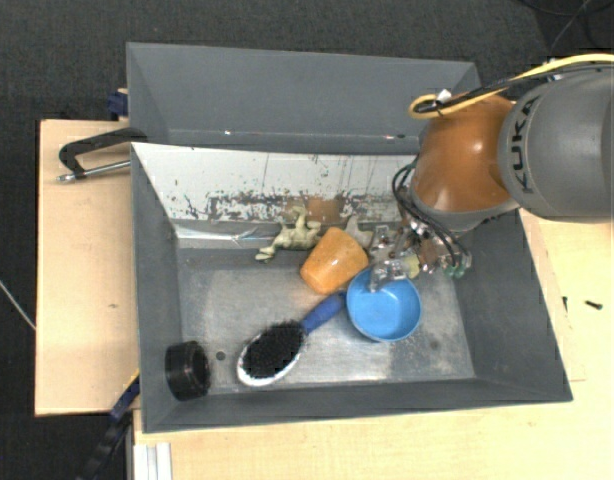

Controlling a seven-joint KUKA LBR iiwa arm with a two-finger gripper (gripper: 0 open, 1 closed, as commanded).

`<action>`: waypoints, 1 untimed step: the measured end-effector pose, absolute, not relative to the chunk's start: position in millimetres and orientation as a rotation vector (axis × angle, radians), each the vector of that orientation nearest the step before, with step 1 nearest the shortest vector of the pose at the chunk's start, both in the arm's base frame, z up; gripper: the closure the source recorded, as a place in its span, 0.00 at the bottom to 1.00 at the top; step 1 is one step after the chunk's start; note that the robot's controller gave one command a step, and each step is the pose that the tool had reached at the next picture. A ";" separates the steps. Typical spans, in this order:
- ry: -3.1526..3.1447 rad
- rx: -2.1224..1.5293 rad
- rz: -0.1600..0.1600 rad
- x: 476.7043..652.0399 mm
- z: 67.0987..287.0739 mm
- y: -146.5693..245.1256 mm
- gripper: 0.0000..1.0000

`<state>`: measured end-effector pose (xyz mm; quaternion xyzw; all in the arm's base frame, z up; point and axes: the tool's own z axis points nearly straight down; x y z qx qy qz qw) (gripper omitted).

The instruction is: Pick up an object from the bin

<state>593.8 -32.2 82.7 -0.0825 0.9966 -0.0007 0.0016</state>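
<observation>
grey metal bin point(153, 298) amid dark carpet point(287, 8), pincer point(393, 264) at the far rim of the blue bowl point(385, 313), apart or together unclear

Arm point(572, 148): grey, reached in from the right, bent down at the wrist.
Cover point(467, 163): orange, domed, fitted at the wrist, cables point(484, 91) looped over it.
Claw point(392, 263): lowered, pointed down-left.

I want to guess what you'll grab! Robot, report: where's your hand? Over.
Hand over rim of blue bowl. Orange cup close beside. Brush handle at bowl's edge. Over.
</observation>
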 end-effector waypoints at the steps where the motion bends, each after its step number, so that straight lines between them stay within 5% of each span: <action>1: 3.117 -0.224 -0.001 591.7 234.0 -19.0 1.00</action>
